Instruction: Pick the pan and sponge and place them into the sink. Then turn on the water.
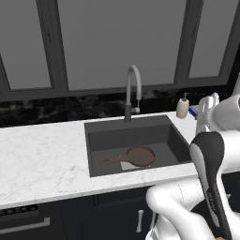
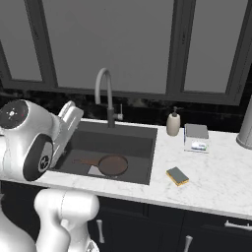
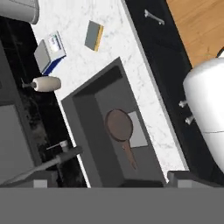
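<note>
The pan, a small dark brown skillet, lies on the bottom of the sink, partly over the light grey patch, with its handle toward the left wall. The sponge, yellow with a dark grey top, rests on the marble counter to the right of the sink. My gripper hovers high above the sink, open with nothing between its fingers. No water shows at the grey gooseneck faucet.
A beige soap bottle and a blue-and-white box stand behind the sponge. A grey cylinder stands at the far right. Dark windows rise behind the counter.
</note>
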You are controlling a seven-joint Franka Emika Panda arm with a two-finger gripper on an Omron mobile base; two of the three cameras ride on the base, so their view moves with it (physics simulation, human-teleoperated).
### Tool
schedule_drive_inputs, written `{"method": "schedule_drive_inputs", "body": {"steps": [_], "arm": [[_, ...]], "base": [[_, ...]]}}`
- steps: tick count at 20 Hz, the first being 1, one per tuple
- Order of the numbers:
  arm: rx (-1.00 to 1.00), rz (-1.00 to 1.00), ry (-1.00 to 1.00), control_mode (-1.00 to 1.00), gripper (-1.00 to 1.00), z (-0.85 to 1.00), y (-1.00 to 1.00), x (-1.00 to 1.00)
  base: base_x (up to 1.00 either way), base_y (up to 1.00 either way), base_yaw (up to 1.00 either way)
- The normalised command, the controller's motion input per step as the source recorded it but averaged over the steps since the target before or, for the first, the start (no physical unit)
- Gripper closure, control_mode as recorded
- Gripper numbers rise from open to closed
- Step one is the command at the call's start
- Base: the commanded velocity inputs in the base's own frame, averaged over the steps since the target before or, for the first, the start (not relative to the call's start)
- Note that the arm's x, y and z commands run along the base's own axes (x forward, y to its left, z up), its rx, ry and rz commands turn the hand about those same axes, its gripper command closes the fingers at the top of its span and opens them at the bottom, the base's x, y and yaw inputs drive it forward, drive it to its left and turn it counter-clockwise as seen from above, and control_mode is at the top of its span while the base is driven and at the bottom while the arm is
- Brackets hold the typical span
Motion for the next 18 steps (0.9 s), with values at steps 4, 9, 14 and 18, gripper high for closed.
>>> {"method": "schedule_drive_inputs", "body": {"steps": [4,9,14,18], "arm": [[0.33,-0.31,0.0,-1.0,-1.0,-0.17,-0.98,-0.25],[0.27,-0.21,0.03,-1.0,-1.0,-0.29,-0.83,0.0],[0.17,-0.16,0.19,-1.0,-1.0,-0.34,-0.44,0.13],[0.06,-0.11,0.23,-1.0,-1.0,-0.4,-0.31,0.16]], "base": [[0.0,0.0,0.0],[0.0,0.0,0.0],[0.0,0.0,0.0],[0.0,0.0,0.0]]}}
